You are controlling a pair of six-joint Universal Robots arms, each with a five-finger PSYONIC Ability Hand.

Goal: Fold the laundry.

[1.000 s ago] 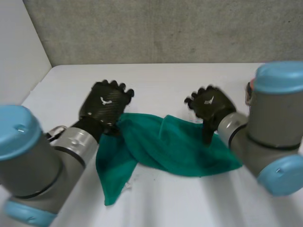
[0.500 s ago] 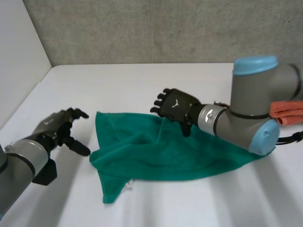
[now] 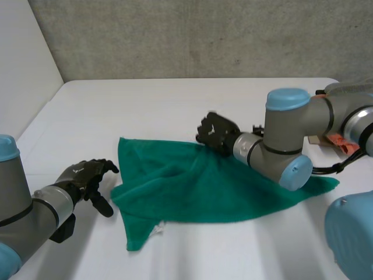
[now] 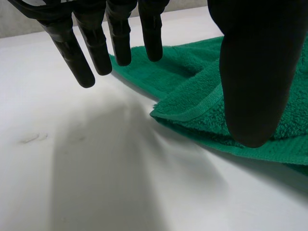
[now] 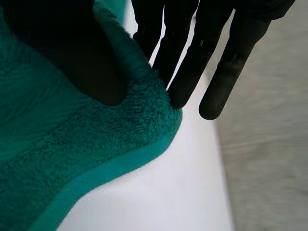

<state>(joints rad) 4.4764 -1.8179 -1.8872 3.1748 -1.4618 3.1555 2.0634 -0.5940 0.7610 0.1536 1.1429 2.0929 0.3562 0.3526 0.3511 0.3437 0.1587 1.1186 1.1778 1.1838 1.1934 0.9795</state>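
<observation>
Pinching, with the right hand (image 3: 217,133), the far edge of the green towel (image 3: 198,186) between thumb and fingers. Holding nothing in the left hand (image 3: 87,175), fingers loosely apart, just beside the towel's left edge. Spread rumpled across the white desk (image 3: 175,102).

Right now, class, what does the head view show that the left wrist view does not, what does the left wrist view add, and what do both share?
Head view, not left wrist: the right hand pinching the far edge of the green towel, the towel's whole outline, and an orange cloth. Left wrist view, not head: the towel's hemmed fold up close, beside the thumb. Both: the left hand, fingers straight and holding nothing, beside the towel on the white table.
</observation>
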